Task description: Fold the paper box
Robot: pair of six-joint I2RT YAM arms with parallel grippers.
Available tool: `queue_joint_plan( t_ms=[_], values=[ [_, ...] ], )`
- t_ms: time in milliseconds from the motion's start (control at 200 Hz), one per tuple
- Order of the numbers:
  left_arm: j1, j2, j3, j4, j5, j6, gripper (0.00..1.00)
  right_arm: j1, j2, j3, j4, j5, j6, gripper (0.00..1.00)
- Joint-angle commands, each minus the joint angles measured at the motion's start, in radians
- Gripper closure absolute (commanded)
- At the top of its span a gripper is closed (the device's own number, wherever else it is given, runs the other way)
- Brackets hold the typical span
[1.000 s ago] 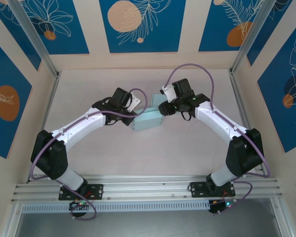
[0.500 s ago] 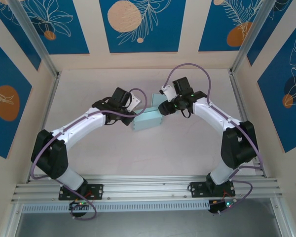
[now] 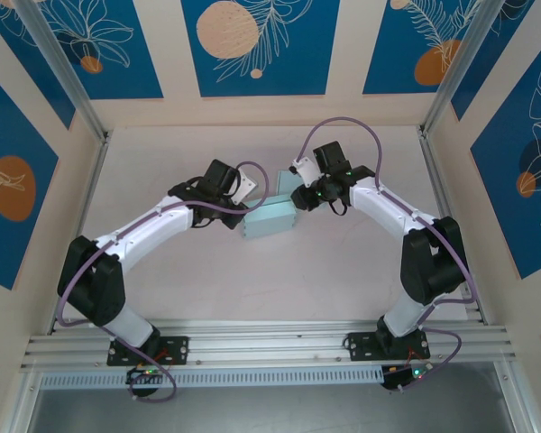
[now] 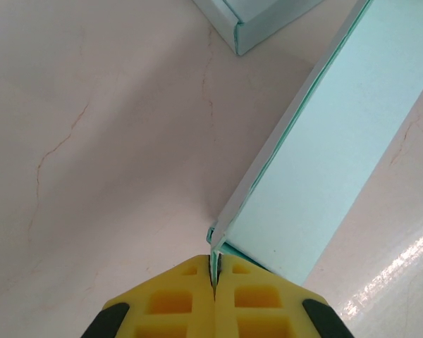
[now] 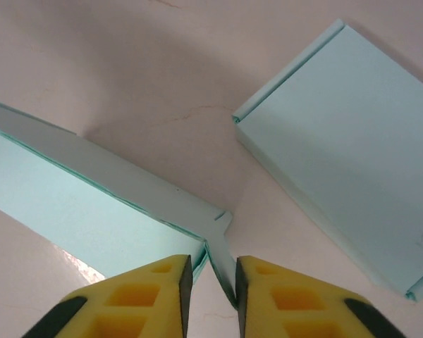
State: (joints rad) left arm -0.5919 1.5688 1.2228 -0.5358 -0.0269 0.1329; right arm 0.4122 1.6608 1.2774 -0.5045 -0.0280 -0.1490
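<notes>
one edge of the paper box [image 4: 317,141] is pinched in the left tool [image 4: 214,282]; right tool [image 5: 213,278] slightly apart around its flap [image 5: 223,259].

Plain pale mint-green folded paper box [image 3: 269,219]; pinkish-cream table top [image 3: 252,289] with faint brown veins; yellow grid-moulded pads [image 4: 173,303], black-edged; white robot arms [image 3: 153,225] with black joints and purple cables [image 3: 347,118]; beige walls [image 3: 171,54] carrying blue panels [image 3: 288,54] with white leaf outlines and orange discs.
</notes>
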Motion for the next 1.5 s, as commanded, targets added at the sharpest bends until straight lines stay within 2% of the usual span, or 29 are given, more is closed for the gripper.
queue_joint_plan(
  t_ms=[0,125,225,270,440,735,945,1170,1255,1375,1495],
  values=[
    [0.012,0.017,0.02,0.006,0.007,-0.011,1.0,-0.003,0.004,0.024,0.0,-0.033,0.011,0.84],
    [0.013,0.015,0.023,0.006,0.002,-0.047,1.0,0.002,-0.008,0.02,-0.006,-0.032,0.039,0.97],
    [0.015,0.008,0.024,0.006,0.006,-0.091,0.83,0.018,-0.022,0.017,-0.007,-0.007,0.06,0.99],
    [0.015,0.005,0.027,0.007,0.011,-0.111,0.79,0.026,-0.028,0.015,-0.009,0.009,0.064,1.0],
    [0.015,-0.003,0.045,-0.013,-0.003,-0.158,0.75,0.063,-0.036,0.026,-0.033,0.071,0.062,1.0],
    [0.015,-0.036,0.042,-0.087,-0.111,-0.174,0.74,0.092,-0.044,0.048,-0.071,0.132,0.069,1.0],
    [0.021,-0.065,0.006,-0.081,-0.121,-0.176,0.76,0.102,-0.044,0.055,-0.071,0.132,0.069,1.0],
    [0.039,-0.042,0.004,-0.025,-0.081,-0.167,0.78,0.112,-0.04,0.051,-0.068,0.131,0.073,1.0],
    [0.042,-0.025,0.017,-0.027,-0.105,-0.159,0.74,0.113,-0.039,0.048,-0.068,0.131,0.073,1.0],
    [0.046,-0.011,0.025,-0.027,-0.131,-0.137,0.59,0.111,-0.039,0.046,-0.066,0.129,0.069,1.0],
    [0.058,0.001,0.028,-0.015,-0.123,-0.117,0.59,0.109,-0.036,0.046,-0.065,0.128,0.065,1.0]
  ],
)
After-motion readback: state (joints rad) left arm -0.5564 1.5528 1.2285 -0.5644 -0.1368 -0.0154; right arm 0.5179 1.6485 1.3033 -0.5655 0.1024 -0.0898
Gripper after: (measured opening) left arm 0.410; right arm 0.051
